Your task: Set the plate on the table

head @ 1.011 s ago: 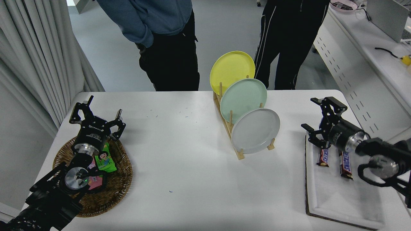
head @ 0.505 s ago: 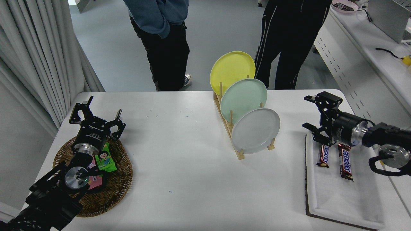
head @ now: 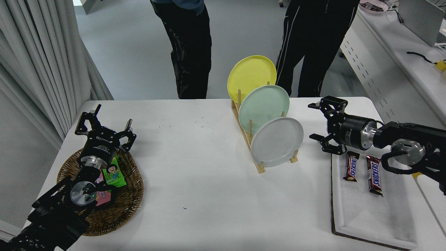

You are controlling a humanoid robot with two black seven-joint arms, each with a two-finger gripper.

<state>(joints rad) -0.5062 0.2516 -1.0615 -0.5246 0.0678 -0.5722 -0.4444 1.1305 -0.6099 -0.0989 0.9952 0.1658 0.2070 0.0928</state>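
The light grey plate (head: 277,142) stands on edge in the front slot of a wooden rack (head: 248,136) on the white table (head: 209,181). Behind it in the rack stand a mint green plate (head: 263,108) and a yellow plate (head: 251,77). My right gripper (head: 313,120) hovers just right of the grey plate, open, its fingers pointing left toward the plate's rim with a small gap between them and the plate. My left gripper (head: 104,122) is parked open at the lower left above a wicker basket (head: 129,195).
A white tray (head: 369,212) with a dark rim lies at the right, holding two chocolate bars (head: 362,170). The basket holds snack packets (head: 113,174). Two people stand at the table's far side (head: 191,48). Bare tabletop lies in front of the rack.
My right arm has swung left and slightly up from over the tray toward the grey plate. The person at the far left has stepped back. The left arm has stayed still.
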